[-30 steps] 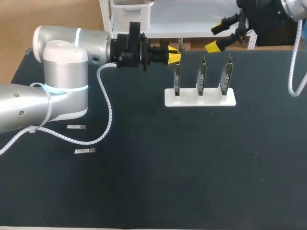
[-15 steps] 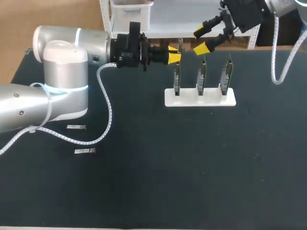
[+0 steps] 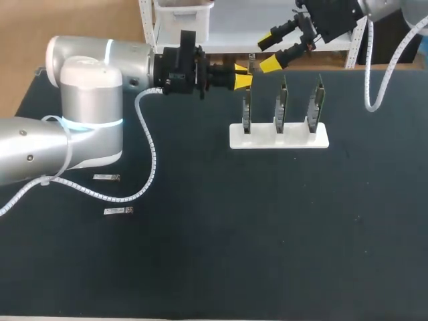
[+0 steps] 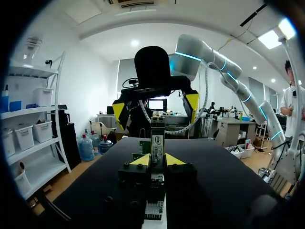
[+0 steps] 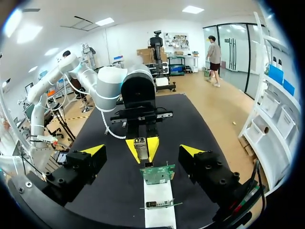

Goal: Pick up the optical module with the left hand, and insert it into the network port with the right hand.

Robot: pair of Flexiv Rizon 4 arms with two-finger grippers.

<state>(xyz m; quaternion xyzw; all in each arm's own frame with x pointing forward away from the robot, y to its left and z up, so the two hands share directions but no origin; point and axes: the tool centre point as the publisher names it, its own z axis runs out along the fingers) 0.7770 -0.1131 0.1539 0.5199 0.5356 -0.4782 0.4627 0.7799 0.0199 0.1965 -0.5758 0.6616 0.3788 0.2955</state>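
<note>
While the tabletop [image 3: 267,234] carries the whole set-up, the work sits at its far edge. The left arm [image 3: 87,107] lies level across the tabletop, and its jaws are closed narrowly on the optical module [image 5: 141,147], holding it out end-on just beside the top of the leftmost card [image 3: 247,110]. This pose appears chosen to offer the module's free end for a handover.

The right arm [image 3: 348,17] comes in from the far right corner. Its jaws are spread wide and empty, facing the left jaws and apart from the module, apparently lined up to straddle it.

The white stand [image 3: 279,137] holds three green cards upright, presumably so that their ports are open to a level insertion. The port itself cannot be made out.

Two spare modules [image 3: 105,177] [image 3: 118,210] lie flat near the left arm, well apart from the stand.
</note>
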